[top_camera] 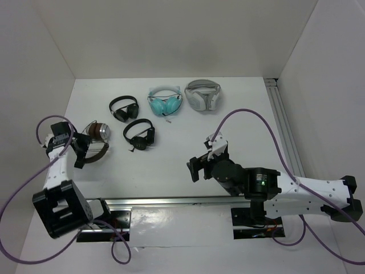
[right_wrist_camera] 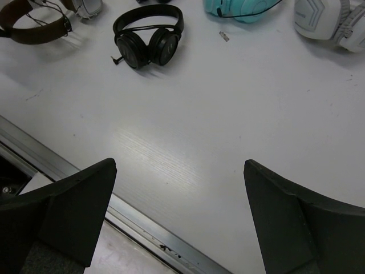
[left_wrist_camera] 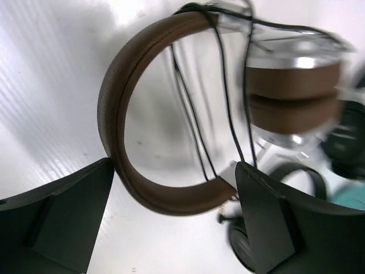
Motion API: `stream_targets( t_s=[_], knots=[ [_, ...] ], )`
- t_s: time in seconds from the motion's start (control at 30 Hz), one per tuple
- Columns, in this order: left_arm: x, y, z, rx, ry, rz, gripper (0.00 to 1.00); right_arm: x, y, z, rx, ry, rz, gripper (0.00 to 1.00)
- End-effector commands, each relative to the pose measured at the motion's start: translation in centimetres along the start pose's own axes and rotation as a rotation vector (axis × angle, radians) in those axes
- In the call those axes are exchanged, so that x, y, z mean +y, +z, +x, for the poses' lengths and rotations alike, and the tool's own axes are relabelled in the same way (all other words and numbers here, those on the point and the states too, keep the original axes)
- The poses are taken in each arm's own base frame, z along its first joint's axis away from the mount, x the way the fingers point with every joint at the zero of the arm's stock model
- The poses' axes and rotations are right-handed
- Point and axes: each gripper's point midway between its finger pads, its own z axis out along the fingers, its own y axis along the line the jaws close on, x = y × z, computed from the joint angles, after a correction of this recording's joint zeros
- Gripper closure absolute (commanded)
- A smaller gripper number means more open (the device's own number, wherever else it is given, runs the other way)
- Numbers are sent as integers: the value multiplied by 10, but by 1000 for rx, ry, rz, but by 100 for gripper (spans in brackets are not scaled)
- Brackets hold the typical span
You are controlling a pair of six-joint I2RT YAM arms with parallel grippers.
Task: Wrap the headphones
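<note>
The headphones (top_camera: 95, 138) lie at the table's left, with a dark brown headband (left_wrist_camera: 112, 108), brown ear pads and silver cup shells (left_wrist_camera: 292, 73). Their thin black cable (left_wrist_camera: 227, 108) runs in several strands across the headband loop. My left gripper (top_camera: 80, 149) is open right over them. In the left wrist view its fingers (left_wrist_camera: 174, 166) stand wide apart on either side of the headband's near arc, not closed on it. My right gripper (top_camera: 195, 167) is open and empty over the middle of the table, far from the headphones, which show at the top left of its view (right_wrist_camera: 34, 28).
Two small black pairs (top_camera: 124, 108) (top_camera: 140, 135), a teal pair (top_camera: 165, 101) and a white-grey pair (top_camera: 203, 95) lie behind. One black pair shows in the right wrist view (right_wrist_camera: 148, 40). A metal rail (top_camera: 171, 201) runs along the near edge. White walls enclose the table.
</note>
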Motion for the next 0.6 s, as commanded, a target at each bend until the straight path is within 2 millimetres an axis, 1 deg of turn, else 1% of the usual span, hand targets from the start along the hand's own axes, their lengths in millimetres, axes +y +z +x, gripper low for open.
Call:
stream_targets(
  t_s=[0.0, 0.07, 0.1, 0.13, 0.17, 0.2, 0.23, 0.27, 0.3, 0.37, 0.4, 0.43, 0.47, 0.5, 0.53, 0.57],
  knots=[
    [-26, -38, -18, -73, 36, 152, 0, 6, -5, -20, -41, 57, -17, 0],
    [-37, -58, -20, -85, 118, 235, 0, 2, -7, -26, -42, 68, 9, 0],
    [-41, -75, -18, -97, 152, 296, 0, -1, -9, -30, -44, 83, 25, 0],
    [-41, -86, -21, -126, 199, 317, 0, -3, -10, -31, -39, 89, 41, 0],
    [-32, -93, -20, -131, 209, 294, 0, -7, -14, -41, -49, 106, 58, 0],
    [-27, -100, -23, -166, 219, 287, 0, -8, -17, -44, -48, 105, 58, 0],
    [-26, -112, -25, -209, 234, 308, 0, -5, -18, -44, -36, 98, 55, 0],
    [-20, -108, -12, -173, 237, 310, 0, -4, -21, -54, -51, 117, 47, 0],
    [-22, -109, -2, -134, 257, 346, 0, -5, -22, -55, -50, 104, 48, 0],
    [-17, -110, 24, -23, 295, 384, 0, -5, -26, -59, -45, 104, 39, 0],
    [-23, -118, 41, 50, 322, 466, 0, -5, -30, -68, -54, 115, 34, 0],
    [-26, -126, 46, 60, 354, 513, 0, -6, -32, -68, -44, 107, 29, 0],
    [-29, -145, 53, 66, 387, 594, 0, -7, -37, -79, -56, 121, 23, 0],
    [-33, -158, 49, 21, 412, 630, 0, -8, -40, -83, -56, 121, 23, 0],
    [-33, -182, 41, -36, 453, 652, 0, -12, -44, -82, -40, 115, 31, 0],
    [-30, -205, 38, -101, 483, 676, 0, -14, -49, -90, -47, 124, 27, 0]
  ],
)
